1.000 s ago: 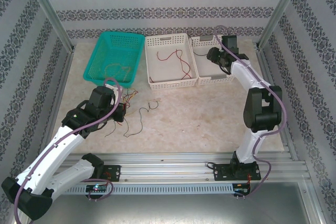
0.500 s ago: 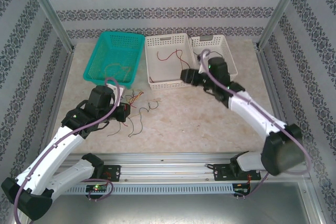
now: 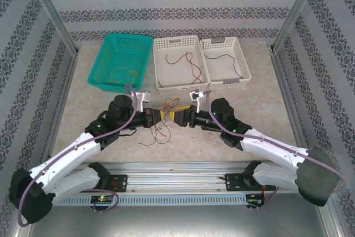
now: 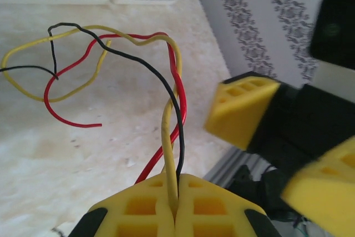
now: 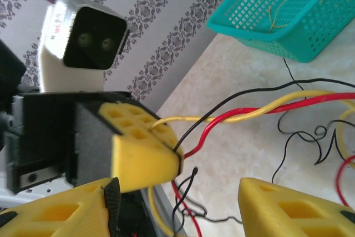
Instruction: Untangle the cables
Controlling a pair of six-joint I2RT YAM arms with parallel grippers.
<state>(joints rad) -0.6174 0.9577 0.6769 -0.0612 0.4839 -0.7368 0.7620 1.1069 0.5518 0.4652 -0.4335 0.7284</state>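
Top external view: cables pinched on the left, open jaws on the right

Near mid-table, tip to tip: left gripper [image 3: 160, 117] at 9 o'clock, right gripper [image 3: 178, 117] at 3 o'clock, just beside each other. Left jaws pressed flat together, clamping the cables [image 3: 166, 105], a bundle of red, yellow and black strands. Right jaws parted, yellow fingers [image 4: 243, 109] well spread, gripping nothing.

From the left wrist: yellow and black strands rising straight out of the closed seam, red running alongside, then all three looping away towards 10 o'clock above the table [image 3: 233, 109]. From the right wrist: same bundle leaving the closed tips towards 3 o'clock, with a few loose strand ends hanging in the gap between the open fingers, touching neither as far as can be told.

Towards 6 o'clock of the two grippers in the top view, thin loose ends trailing on the tabletop.

Along the far edge, three containers side by side: teal basket [image 3: 128, 36] at 11 o'clock holding yellowish wire [image 5: 283, 3]; middle white basket [image 3: 176, 39] at 12 o'clock holding a red cable [image 3: 192, 66]; right white basket [image 3: 222, 39] at 1 o'clock holding a dark cable [image 3: 235, 66].
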